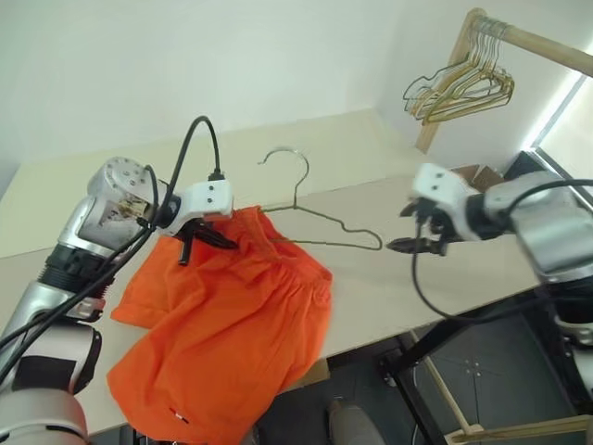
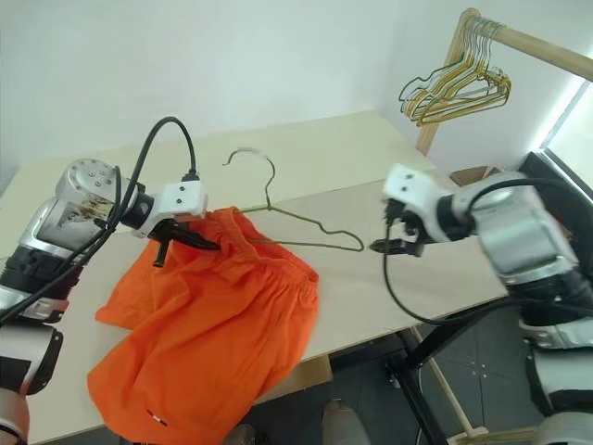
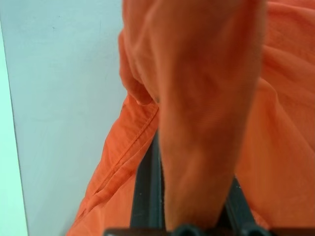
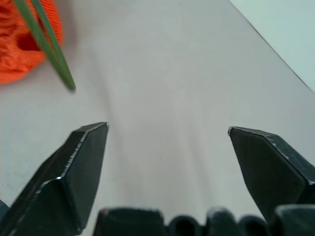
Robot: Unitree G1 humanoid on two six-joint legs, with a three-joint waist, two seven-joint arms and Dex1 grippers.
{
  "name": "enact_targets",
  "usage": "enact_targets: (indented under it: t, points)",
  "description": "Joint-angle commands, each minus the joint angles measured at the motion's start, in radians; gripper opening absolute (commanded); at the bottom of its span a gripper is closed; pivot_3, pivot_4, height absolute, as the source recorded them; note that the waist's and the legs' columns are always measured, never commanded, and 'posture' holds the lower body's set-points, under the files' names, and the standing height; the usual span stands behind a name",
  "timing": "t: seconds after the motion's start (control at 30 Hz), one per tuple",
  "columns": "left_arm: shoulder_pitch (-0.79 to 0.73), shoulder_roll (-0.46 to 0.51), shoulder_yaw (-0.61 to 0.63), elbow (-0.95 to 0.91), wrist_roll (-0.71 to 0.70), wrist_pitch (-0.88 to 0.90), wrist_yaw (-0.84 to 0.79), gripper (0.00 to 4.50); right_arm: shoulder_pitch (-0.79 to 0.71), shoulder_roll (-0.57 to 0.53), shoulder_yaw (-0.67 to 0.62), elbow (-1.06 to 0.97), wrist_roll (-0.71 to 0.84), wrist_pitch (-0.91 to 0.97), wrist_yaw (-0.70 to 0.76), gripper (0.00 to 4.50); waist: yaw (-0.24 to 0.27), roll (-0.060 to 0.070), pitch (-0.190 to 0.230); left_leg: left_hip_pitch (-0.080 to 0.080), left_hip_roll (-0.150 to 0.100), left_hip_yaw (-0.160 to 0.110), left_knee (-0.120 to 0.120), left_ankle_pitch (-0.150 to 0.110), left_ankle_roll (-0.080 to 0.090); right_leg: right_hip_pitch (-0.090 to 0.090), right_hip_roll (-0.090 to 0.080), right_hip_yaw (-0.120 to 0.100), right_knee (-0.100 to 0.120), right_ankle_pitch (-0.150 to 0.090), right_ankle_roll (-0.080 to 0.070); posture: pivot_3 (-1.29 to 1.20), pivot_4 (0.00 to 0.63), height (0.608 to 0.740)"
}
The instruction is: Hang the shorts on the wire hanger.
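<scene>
Left end effector [image 1: 206, 239]: fingers closed on a fold of the shorts at the waistband, holding that edge lifted off the surface; the left wrist view shows orange cloth pinched between the two dark fingers [image 3: 147, 191].
Right end effector [image 1: 414, 244]: fingers spread wide and holding nothing, pointing toward the hanger's near corner; the right wrist view shows bare surface between the two fingertips [image 4: 83, 162].
Shorts [image 1: 232, 324]: bright orange, hanging down from the left end effector and spreading over the surface toward the near edge, where the lower part droops past it; a small white tag sits near the bottom hem.
Wire hanger [image 1: 338, 228]: thin green wire, threaded into the shorts right beside the left end effector; its hook rises above the cloth, and its free corner stops just short of the right end effector, apart from it.
Surface [image 1: 389, 297]: pale, flat, lying beneath both end effectors.
Rack [image 1: 519, 39]: wooden rail, well beyond the right end effector, carrying a bunch of gold and dark hangers [image 1: 459, 91].
</scene>
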Motion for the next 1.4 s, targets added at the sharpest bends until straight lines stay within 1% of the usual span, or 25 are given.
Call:
enact_targets:
  t: [0.03, 0.13, 0.17, 0.23, 0.27, 0.3, 0.37, 0.47, 0.6, 0.7, 0.93, 1.03, 1.07, 1.1, 1.4]
  points:
    - [-0.009, 0.016, 0.045, -0.023, -0.018, 0.026, 0.014, 0.0, 0.065, -0.062, -0.126, -0.002, 0.047, 0.015, 0.001, 4.48, 0.0, 0.0, 0.0, 0.001, 0.0, 0.0, 0.0, 0.0, 0.0, 0.001, 0.0, 0.0, 0.0, 0.0, 0.0, -0.16, 0.031, 0.74]
    - [-0.011, 0.015, 0.05, -0.011, -0.021, 0.033, 0.027, 0.0, 0.183, -0.116, -0.186, -0.027, 0.123, 0.032, 0.072, 4.48, 0.004, 0.0, 0.0, 0.001, 0.0, 0.0, -0.001, 0.0, 0.001, 0.001, 0.0, 0.0, 0.0, 0.0, 0.0, -0.17, 0.038, 0.74]
    - [-0.018, 0.009, 0.054, -0.005, -0.027, 0.046, 0.032, 0.0, 0.232, -0.101, -0.215, -0.052, 0.161, 0.036, 0.078, 4.48, 0.003, 0.0, 0.0, 0.001, 0.0, 0.0, 0.0, 0.0, 0.001, 0.002, 0.0, 0.0, 0.0, 0.0, 0.0, -0.17, 0.043, 0.74]
    - [-0.03, 0.0, 0.059, 0.005, -0.037, 0.065, 0.034, 0.0, 0.308, -0.044, -0.257, -0.109, 0.228, 0.057, 0.056, 4.48, -0.002, 0.0, 0.0, 0.002, 0.0, 0.001, 0.0, -0.001, 0.001, 0.003, 0.0, 0.001, 0.0, 0.0, 0.0, -0.18, 0.043, 0.74]
    - [-0.033, -0.001, 0.059, 0.007, -0.037, 0.061, 0.034, 0.0, 0.339, 0.006, -0.264, -0.143, 0.253, 0.078, 0.02, 4.48, -0.005, 0.0, 0.0, 0.003, 0.001, 0.001, 0.0, -0.001, 0.001, 0.004, 0.0, 0.001, 0.0, 0.0, 0.001, -0.18, 0.043, 0.74]
    - [-0.035, -0.001, 0.058, 0.009, -0.035, 0.055, 0.033, 0.0, 0.358, 0.043, -0.259, -0.17, 0.264, 0.092, -0.012, 4.48, -0.008, 0.0, 0.0, 0.004, 0.001, 0.001, 0.0, -0.001, 0.001, 0.005, 0.001, 0.001, 0.0, 0.0, 0.001, -0.18, 0.043, 0.74]
    - [-0.041, -0.002, 0.057, 0.011, -0.033, 0.05, 0.028, 0.0, 0.386, 0.167, -0.206, -0.216, 0.261, 0.141, -0.125, 4.48, -0.013, 0.0, 0.0, 0.005, 0.002, 0.001, -0.001, -0.001, 0.001, 0.006, 0.002, 0.003, 0.0, 0.0, 0.001, -0.18, 0.042, 0.74]
    - [-0.046, -0.005, 0.056, 0.011, -0.033, 0.051, 0.024, 0.0, 0.391, 0.337, -0.137, -0.213, 0.248, 0.193, -0.263, 4.48, -0.013, 0.0, 0.0, 0.006, 0.001, 0.001, -0.001, -0.001, 0.001, 0.004, 0.001, 0.003, 0.003, 0.0, 0.001, -0.17, 0.039, 0.74]
    - [-0.042, -0.002, 0.054, 0.0, -0.032, 0.051, 0.016, 0.0, 0.376, 0.472, -0.075, -0.175, 0.243, 0.218, -0.357, 4.48, -0.01, 0.0, -0.001, 0.004, 0.0, 0.001, -0.001, -0.001, 0.001, 0.002, 0.0, 0.003, 0.003, 0.0, 0.001, -0.17, 0.035, 0.74]
    - [-0.045, 0.004, 0.055, -0.002, -0.031, 0.05, 0.011, 0.0, 0.346, 0.531, -0.057, -0.108, 0.238, 0.213, -0.401, 4.48, -0.008, 0.0, -0.001, 0.003, -0.001, 0.0, 0.0, -0.001, 0.001, 0.002, 0.0, 0.003, 0.002, 0.0, 0.001, -0.16, 0.031, 0.74]
    - [-0.046, 0.012, 0.059, -0.001, -0.029, 0.048, 0.006, 0.0, 0.294, 0.576, -0.043, -0.055, 0.309, 0.232, -0.36, 4.48, -0.011, 0.001, -0.001, 0.003, -0.001, 0.0, 0.0, -0.001, 0.001, 0.002, 0.0, 0.003, 0.003, 0.0, 0.001, -0.15, 0.025, 0.74]
    - [-0.044, 0.013, 0.059, -0.006, -0.029, 0.052, 0.009, 0.0, 0.277, 0.598, -0.031, -0.006, 0.314, 0.232, -0.362, 3.91, -0.013, 0.001, -0.001, 0.004, -0.001, 0.0, 0.0, -0.001, 0.001, 0.002, 0.0, 0.003, 0.003, 0.0, 0.001, -0.15, 0.023, 0.74]
    - [-0.043, 0.014, 0.06, -0.008, -0.029, 0.052, 0.009, 0.0, 0.272, 0.601, -0.022, 0.007, 0.312, 0.231, -0.358, 3.62, -0.013, 0.001, -0.001, 0.004, -0.001, 0.0, 0.0, -0.001, 0.001, 0.002, 0.0, 0.003, 0.003, 0.0, 0.001, -0.15, 0.024, 0.74]
    - [-0.042, 0.015, 0.06, -0.009, -0.029, 0.052, 0.01, 0.0, 0.268, 0.604, -0.016, 0.016, 0.31, 0.228, -0.357, 3.21, -0.012, 0.001, -0.001, 0.004, -0.001, 0.0, 0.0, -0.001, 0.001, 0.002, 0.0, 0.003, 0.003, 0.0, 0.001, -0.15, 0.025, 0.74]
    - [-0.026, 0.021, 0.07, -0.017, -0.034, 0.056, 0.02, 0.0, 0.248, 0.634, -0.069, 0.032, 0.354, 0.243, -0.367, 0.16, -0.012, 0.001, -0.001, 0.004, -0.001, 0.0, 0.0, -0.001, 0.001, 0.002, 0.0, 0.003, 0.003, 0.0, 0.001, -0.15, 0.032, 0.74]
